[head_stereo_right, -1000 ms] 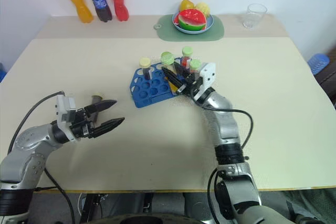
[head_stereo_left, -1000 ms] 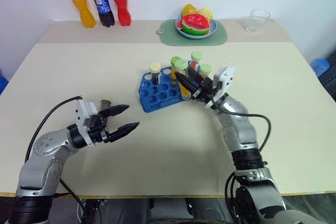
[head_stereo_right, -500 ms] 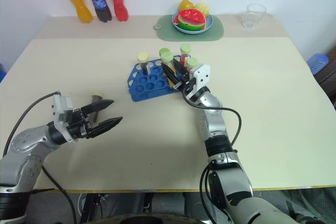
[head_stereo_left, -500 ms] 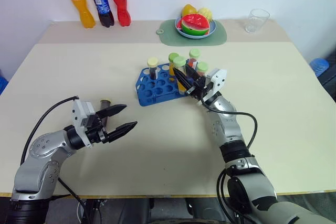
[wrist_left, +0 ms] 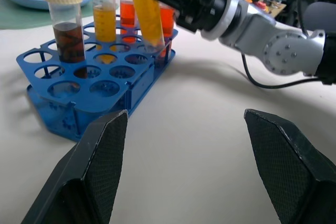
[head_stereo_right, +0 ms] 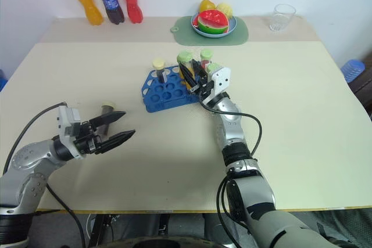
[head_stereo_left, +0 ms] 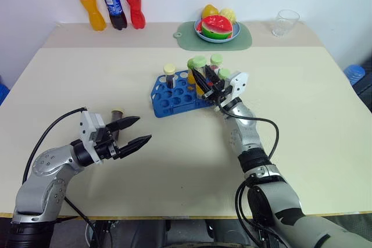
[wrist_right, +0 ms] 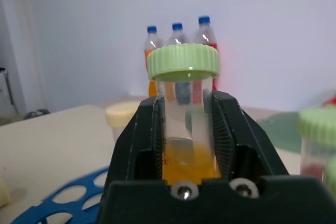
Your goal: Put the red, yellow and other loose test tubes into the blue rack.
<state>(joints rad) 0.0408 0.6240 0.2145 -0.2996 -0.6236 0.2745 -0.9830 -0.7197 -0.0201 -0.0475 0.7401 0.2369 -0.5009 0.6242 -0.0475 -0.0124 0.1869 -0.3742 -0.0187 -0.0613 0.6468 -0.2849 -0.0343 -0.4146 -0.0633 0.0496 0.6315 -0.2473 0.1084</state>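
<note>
The blue rack (head_stereo_left: 177, 98) stands mid-table with a dark brown cream-capped tube (wrist_left: 63, 22), a yellow green-capped tube (wrist_left: 103, 11) and red tubes (wrist_left: 127, 10) upright in it. My right gripper (head_stereo_left: 203, 82) is shut on a yellow-orange test tube (wrist_right: 184, 129) with a pale green cap. It holds the tube tilted over the rack's right end, the tube's lower end (wrist_left: 149, 32) at a hole there. My left gripper (head_stereo_left: 144, 129) hovers open over the table at the near left. A short brownish tube (head_stereo_left: 117, 112) lies on the table just beyond it.
Three soda bottles (head_stereo_left: 110, 4) line the back left wall. A fruit plate (head_stereo_left: 217, 29) on a green mat (head_stereo_left: 241, 40) and a clear glass (head_stereo_left: 286, 22) sit at the back. A black cable (head_stereo_left: 52, 135) trails from the left wrist.
My right gripper has carried the yellow-orange tube a little farther over the rack's right end and tipped it more upright. The left arm has stayed put.
</note>
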